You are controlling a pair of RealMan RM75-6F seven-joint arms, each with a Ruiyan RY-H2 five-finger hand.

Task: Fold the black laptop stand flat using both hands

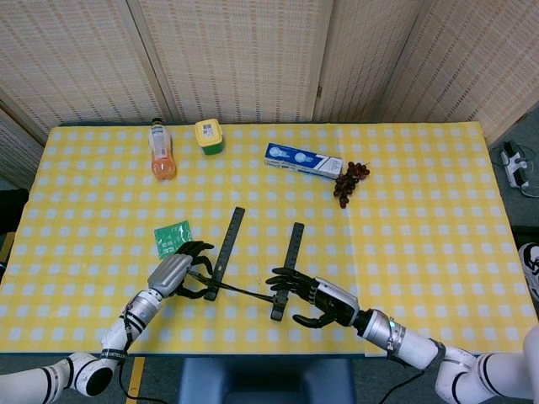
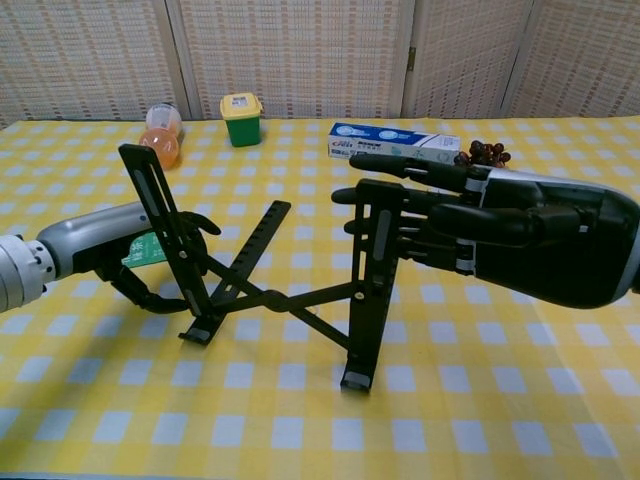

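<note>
The black laptop stand (image 2: 290, 290) sits near the front edge of the table (image 1: 421, 210), which is covered by a yellow-and-white checked cloth. It is not yet flat: two slim, flat metal-looking rails rise tilted from small hooked feet, joined low down by thin crossed struts, and a further perforated bar slants back between them. The left hand (image 2: 110, 255), smooth silver-grey on its back with black fingers, curls around the lower part of the left rail but does not yet grip it. The right hand (image 2: 500, 245), glossy black with a rounded shell, lays its straight fingers flat against the upper part of the right rail; whether it truly clasps the rail I cannot tell. At the far side lie a clear bottle of orange liquid (image 1: 161, 151), a small green jar with a yellow lid (image 1: 209, 136), a long blue-and-white carton (image 1: 303, 160) and a dark bunch of grapes (image 1: 349, 182). A flat green packet (image 1: 173, 236) lies just beside the left hand.
</note>
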